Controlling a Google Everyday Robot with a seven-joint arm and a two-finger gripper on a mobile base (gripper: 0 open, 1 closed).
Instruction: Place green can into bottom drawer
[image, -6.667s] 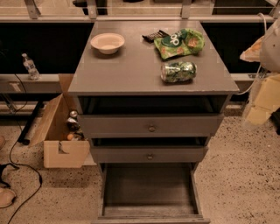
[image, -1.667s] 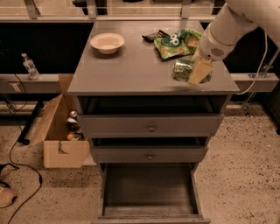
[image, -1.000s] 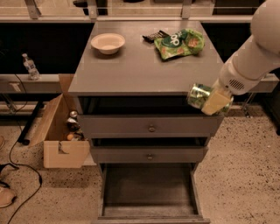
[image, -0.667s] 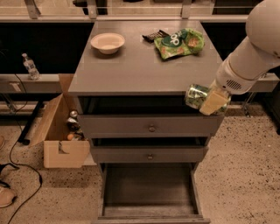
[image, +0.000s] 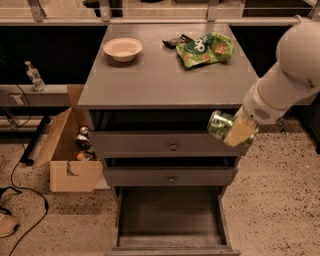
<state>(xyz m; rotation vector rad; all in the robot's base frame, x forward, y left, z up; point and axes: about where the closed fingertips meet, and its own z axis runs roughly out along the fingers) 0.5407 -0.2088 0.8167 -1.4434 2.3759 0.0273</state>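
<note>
Now my gripper (image: 234, 131) clamps the green can (image: 220, 125) in mid-air just below the tabletop's (image: 160, 80) front-right corner, so the pick-up is done and lowering it into the open bottom drawer (image: 170, 216) remains.

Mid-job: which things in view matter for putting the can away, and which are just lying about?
Part of the job: green can, held by the gripper at the front right of the cabinet; bottom drawer, pulled open.
Just lying about: bowl, green snack bag and dark packet on the cabinet top; cardboard box and water bottle on the left.
</note>
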